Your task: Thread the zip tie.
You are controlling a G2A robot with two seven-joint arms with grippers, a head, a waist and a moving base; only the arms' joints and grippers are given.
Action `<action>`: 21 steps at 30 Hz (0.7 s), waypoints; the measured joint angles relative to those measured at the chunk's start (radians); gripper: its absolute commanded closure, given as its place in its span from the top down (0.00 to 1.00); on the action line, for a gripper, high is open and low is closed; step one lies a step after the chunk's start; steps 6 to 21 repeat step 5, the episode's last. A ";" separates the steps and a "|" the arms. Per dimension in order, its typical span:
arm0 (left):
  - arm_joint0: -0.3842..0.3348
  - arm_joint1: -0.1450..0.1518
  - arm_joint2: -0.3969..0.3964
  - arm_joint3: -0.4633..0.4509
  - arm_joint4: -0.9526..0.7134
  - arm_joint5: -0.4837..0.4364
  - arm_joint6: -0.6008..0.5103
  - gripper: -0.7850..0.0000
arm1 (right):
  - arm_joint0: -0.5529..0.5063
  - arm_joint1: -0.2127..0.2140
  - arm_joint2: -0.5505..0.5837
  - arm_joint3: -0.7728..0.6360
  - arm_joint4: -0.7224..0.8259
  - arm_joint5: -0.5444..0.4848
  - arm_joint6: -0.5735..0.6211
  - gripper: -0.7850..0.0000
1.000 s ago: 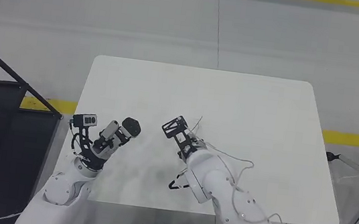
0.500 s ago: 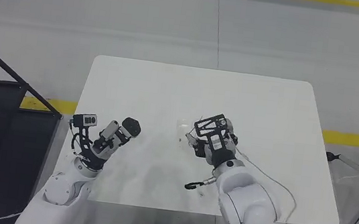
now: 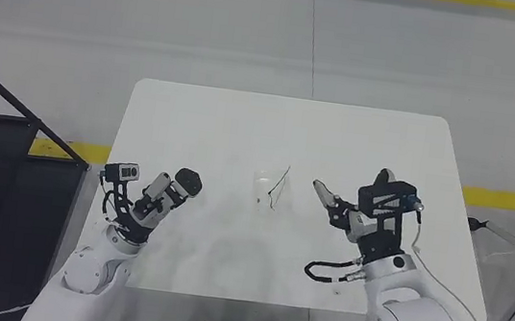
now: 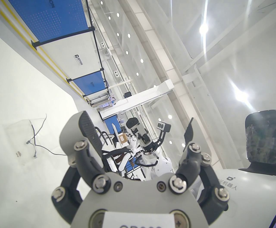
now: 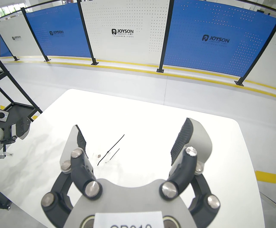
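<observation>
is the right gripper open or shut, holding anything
Open and empty. In the right wrist view the right gripper has its jaws wide apart with nothing between them; the zip tie lies on the table beyond.

I am looking at the thin black plastic zip tie (image 3: 279,183): it is lying in a clear plastic piece, sharply bent, near the middle of the white table (image 3: 193,133), one end angling toward the far edge.

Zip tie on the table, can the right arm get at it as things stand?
Probably yes: the right gripper is open, the zip tie lies on the table well below it and off to the left, and nothing stands between them.
</observation>
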 measured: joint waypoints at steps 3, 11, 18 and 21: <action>0.000 0.000 0.000 0.000 0.000 0.000 0.000 1.00 | 0.000 0.000 0.000 0.000 -0.002 0.000 0.000 1.00; 0.000 0.000 0.000 0.000 0.000 0.000 0.000 1.00 | 0.000 0.000 0.000 0.000 -0.002 0.000 0.000 1.00; 0.000 0.000 0.000 0.000 0.000 0.000 0.000 1.00 | 0.000 0.000 0.000 0.000 -0.002 0.000 0.000 1.00; 0.000 0.000 0.000 0.000 0.000 0.000 0.000 1.00 | 0.000 0.000 0.000 0.000 -0.002 0.000 0.000 1.00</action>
